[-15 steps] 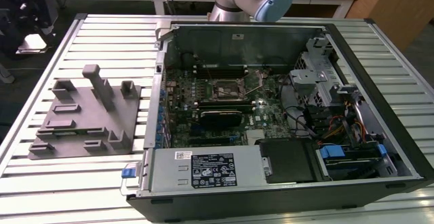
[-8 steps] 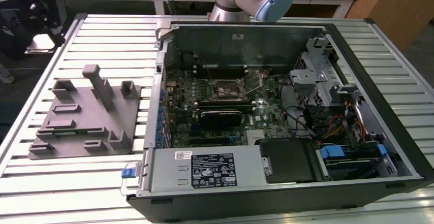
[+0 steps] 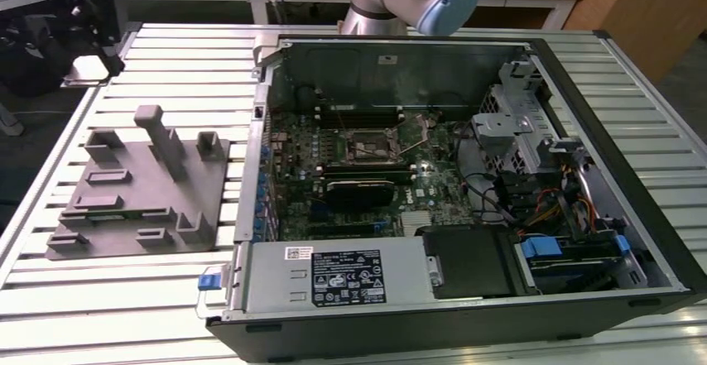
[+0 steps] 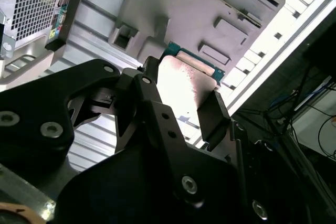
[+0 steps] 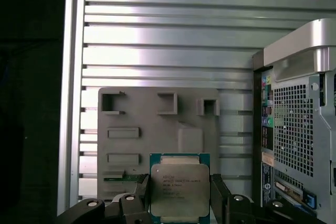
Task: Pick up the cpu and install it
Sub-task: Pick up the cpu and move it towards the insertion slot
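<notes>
Black fingers (image 5: 218,198) clench the cpu (image 5: 180,182) by two opposite edges, its metal top showing, above the grey fixture (image 5: 157,124). The computer case (image 5: 299,119) stands just beside; slatted worktop (image 5: 157,24) stretches beyond the fixture.

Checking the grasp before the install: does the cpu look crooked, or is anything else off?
Nothing stands out. In the first wrist view the cpu sits square between the fingers, its sides parallel to them, above the grey fixture. Its metal top shows no visible damage.
</notes>
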You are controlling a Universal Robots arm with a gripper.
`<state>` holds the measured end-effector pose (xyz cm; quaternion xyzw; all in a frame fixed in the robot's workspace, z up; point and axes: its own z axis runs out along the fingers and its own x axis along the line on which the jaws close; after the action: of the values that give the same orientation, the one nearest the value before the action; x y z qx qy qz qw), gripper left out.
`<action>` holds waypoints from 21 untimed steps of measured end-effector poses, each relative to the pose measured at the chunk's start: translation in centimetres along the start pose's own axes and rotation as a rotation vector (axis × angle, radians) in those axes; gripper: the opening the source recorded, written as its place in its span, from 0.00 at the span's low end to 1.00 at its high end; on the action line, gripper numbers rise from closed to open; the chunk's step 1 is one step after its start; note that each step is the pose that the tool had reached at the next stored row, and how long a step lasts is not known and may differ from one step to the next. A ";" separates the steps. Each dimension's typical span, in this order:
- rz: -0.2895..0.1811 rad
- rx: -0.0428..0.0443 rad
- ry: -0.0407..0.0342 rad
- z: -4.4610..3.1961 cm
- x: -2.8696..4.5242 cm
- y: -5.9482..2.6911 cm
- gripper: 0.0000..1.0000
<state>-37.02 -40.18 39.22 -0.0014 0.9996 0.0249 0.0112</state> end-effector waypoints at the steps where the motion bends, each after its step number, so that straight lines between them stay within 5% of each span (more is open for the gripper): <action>1: 0.000 0.0000 0.0000 0.01 -0.24 0.00 0.54; 21: 0.000 0.0000 0.0000 0.08 -3.53 -0.01 0.54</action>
<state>-33.49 -40.18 39.22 -0.0014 0.9996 0.0249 0.0112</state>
